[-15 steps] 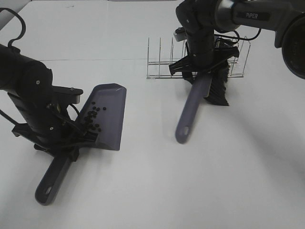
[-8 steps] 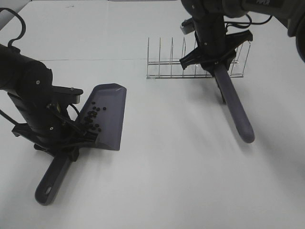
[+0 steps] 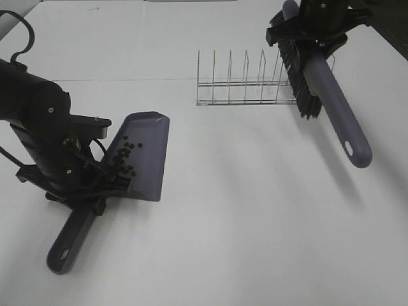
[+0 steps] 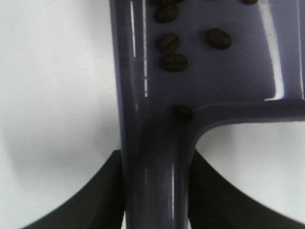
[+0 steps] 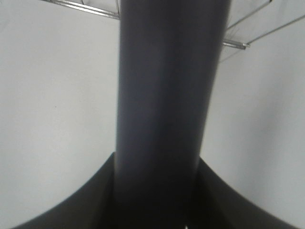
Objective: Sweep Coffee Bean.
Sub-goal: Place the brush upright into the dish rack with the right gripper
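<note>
A grey-purple dustpan [image 3: 145, 153] lies on the white table at the left, its handle [image 3: 69, 243] pointing toward the front. Several dark coffee beans [image 3: 124, 158] rest inside the pan; the left wrist view shows them [image 4: 174, 62] close up. My left gripper [image 3: 89, 191] is shut on the dustpan handle [image 4: 159, 167]. My right gripper [image 3: 310, 29] is shut on the brush handle [image 3: 338, 108] at the upper right and holds the brush in the air. Its black bristles [image 3: 299, 80] face left and its handle slants down to the right. The right wrist view shows the handle [image 5: 164, 105] between the jaws.
A wire rack [image 3: 245, 86] stands at the back centre, just left of the brush. Its wires also show in the right wrist view [image 5: 86, 7]. The white table [image 3: 242, 210] spans the whole view.
My right gripper has lifted the brush up and to the right, away from the rack, and turned it so the handle now slants down to the right. The left arm and dustpan have not moved.
</note>
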Tool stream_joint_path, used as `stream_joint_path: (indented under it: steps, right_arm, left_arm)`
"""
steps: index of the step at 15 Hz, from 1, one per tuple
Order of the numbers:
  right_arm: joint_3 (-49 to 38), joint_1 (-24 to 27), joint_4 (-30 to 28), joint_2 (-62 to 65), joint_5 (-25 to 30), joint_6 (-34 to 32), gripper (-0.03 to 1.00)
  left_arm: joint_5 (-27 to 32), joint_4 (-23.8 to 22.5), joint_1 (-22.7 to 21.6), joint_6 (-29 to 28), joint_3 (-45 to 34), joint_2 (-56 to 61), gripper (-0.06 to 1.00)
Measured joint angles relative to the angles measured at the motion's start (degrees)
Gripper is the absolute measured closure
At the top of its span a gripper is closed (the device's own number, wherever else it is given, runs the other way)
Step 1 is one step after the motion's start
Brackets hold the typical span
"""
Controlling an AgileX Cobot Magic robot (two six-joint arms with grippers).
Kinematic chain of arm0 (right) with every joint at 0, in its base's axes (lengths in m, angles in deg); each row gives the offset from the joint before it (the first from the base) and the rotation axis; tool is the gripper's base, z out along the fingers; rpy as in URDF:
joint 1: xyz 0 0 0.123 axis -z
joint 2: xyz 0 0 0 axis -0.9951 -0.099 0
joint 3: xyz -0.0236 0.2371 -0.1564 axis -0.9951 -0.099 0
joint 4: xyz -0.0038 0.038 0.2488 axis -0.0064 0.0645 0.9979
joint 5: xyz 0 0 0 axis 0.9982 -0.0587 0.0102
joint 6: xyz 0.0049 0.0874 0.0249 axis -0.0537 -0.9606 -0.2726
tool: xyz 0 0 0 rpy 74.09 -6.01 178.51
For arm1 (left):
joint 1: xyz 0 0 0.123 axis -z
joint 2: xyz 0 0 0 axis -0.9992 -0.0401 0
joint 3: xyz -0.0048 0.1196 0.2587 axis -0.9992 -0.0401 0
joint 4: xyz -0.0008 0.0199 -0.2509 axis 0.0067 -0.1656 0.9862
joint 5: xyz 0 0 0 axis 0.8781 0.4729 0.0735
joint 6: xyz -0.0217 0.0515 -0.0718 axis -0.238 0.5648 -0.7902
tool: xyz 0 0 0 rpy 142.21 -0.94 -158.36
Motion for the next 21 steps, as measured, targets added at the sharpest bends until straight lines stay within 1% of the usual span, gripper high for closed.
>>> stream_joint_path:
  steps: [1, 4, 6, 11, 13, 14, 17, 21]
  right_arm:
    - [-3.04, 2.58, 3.04, 0.0, 0.0, 3.5, 0.66]
    - [-6.88, 2.58, 4.01, 0.0, 0.17, 6.19, 0.66]
    - [-8.59, 2.58, 2.98, 0.0, 0.4, 6.25, 0.66]
    - [-8.82, 2.58, -2.29, -0.23, 0.46, 6.25, 0.66]
    - [-8.82, 2.58, -4.41, -1.72, 0.46, 5.1, 0.66]
    - [-8.94, 2.58, -5.67, -3.55, 0.4, 3.32, 0.66]
    - [-9.05, 2.58, -5.79, -4.24, 0.46, 1.66, 0.66]
    - [-6.36, 2.41, -1.66, -4.24, 0.4, 1.78, 0.66]
  left_arm:
    - [0.0, -0.06, 0.0, 0.0, 0.0, 0.0, 0.59]
    - [0.0, -0.06, 0.0, 0.0, 0.0, 0.0, 0.59]
    - [0.0, -0.06, 0.0, 0.06, 0.0, 0.0, 0.59]
    - [0.0, -0.06, 0.0, 0.06, 0.0, 0.0, 0.59]
    - [0.0, -0.06, 0.0, 0.06, 0.0, 0.0, 0.59]
    - [0.0, -0.06, 0.0, 0.06, 0.0, 0.0, 0.59]
    - [0.0, -0.06, 0.0, 0.06, 0.0, 0.0, 0.59]
    - [0.0, -0.06, 0.0, 0.06, 0.0, 0.0, 0.59]
